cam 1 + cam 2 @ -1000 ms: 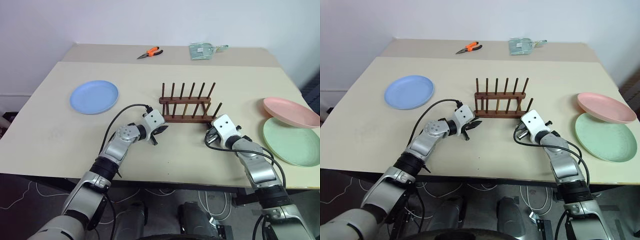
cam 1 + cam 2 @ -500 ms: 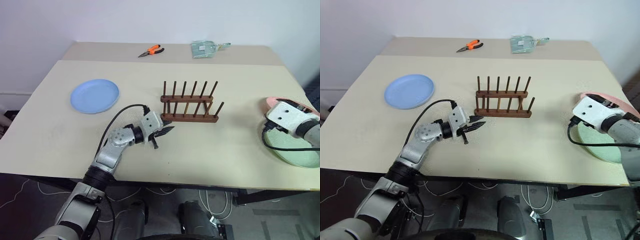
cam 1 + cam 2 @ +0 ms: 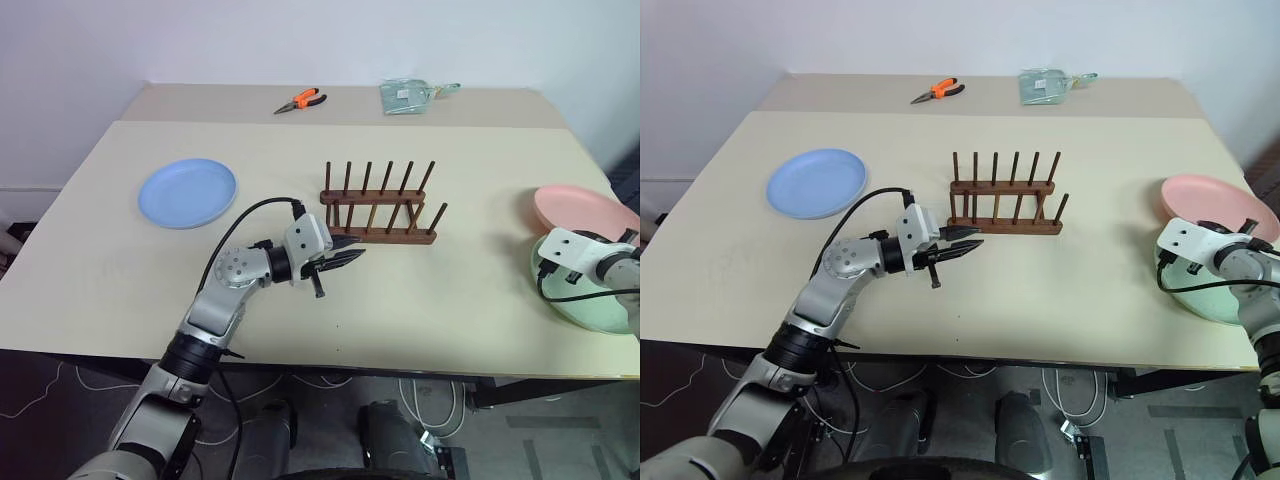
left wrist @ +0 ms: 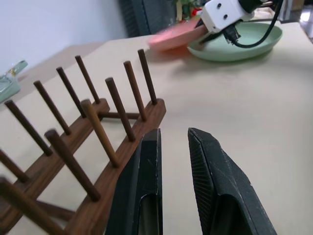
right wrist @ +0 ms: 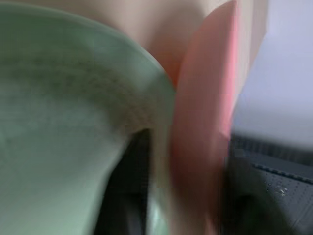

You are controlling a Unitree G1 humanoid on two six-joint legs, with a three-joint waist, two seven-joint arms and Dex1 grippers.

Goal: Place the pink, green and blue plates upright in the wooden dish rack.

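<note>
Right gripper (image 3: 588, 268) has swung away from the rack (image 3: 381, 210) out to the worktop's (image 3: 440, 300) right edge, now over the green plate (image 3: 598, 305), beside the pink plate (image 3: 580, 210) that overlaps it. Its fingers are partly apart, whether closing, cannot tell; the wrist view is blurred, both plate rims close ahead. Left gripper (image 3: 345, 262) has lifted slightly and hangs just in front of the rack's left end, fingers (image 4: 146, 166) close together with a narrow gap, holding nothing. Blue plate (image 3: 188, 193) lies flat, well left. Rack empty. Judgement: first pickup starting, likely the pink plate; nothing placed yet.
</note>
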